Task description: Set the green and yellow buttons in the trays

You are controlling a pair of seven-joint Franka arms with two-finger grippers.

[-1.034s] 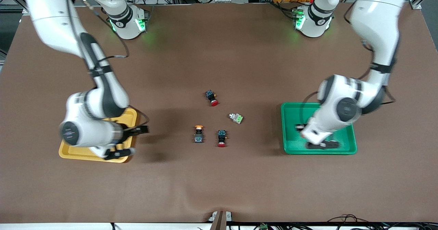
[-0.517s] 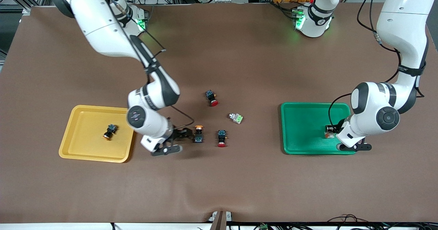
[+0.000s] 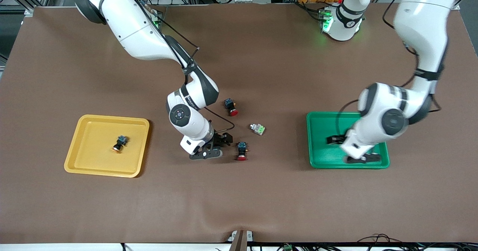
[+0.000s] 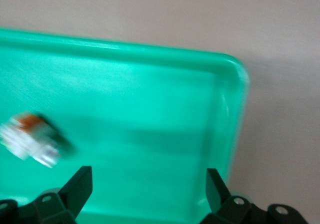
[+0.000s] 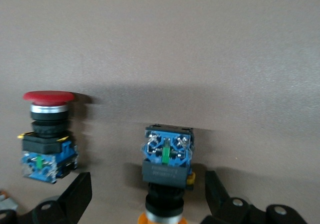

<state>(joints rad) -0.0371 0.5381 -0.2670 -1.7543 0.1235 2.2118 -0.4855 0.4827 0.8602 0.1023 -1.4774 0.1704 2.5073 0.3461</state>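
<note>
Orange-yellow-capped black push-button switch (image 5: 167,176) sits between the right gripper's (image 3: 213,146) spread, empty fingers beside 1 red-capped switch (image 3: 242,151), so centre before closing, while the left gripper (image 3: 353,149) hangs wide, empty, over the green plastic tray (image 3: 317,160) with its pale switch (image 4: 31,138).

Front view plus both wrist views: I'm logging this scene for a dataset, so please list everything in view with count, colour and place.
Table: one, brown.
Yellow tray: one, toward the right arm's end.
Green tray: one, toward the left arm's end.
Yellow-capped buttons: two, black-bodied; one in the yellow tray, one on the table mid-table.
Red-capped buttons: two, black-bodied, mid-table.
Green-capped button: one, pale-bodied, mid-table.
Pale button: one, in the green tray.
Right gripper: open, straddling the yellow-capped button on the table.
Left gripper: open, over the green tray.
</note>
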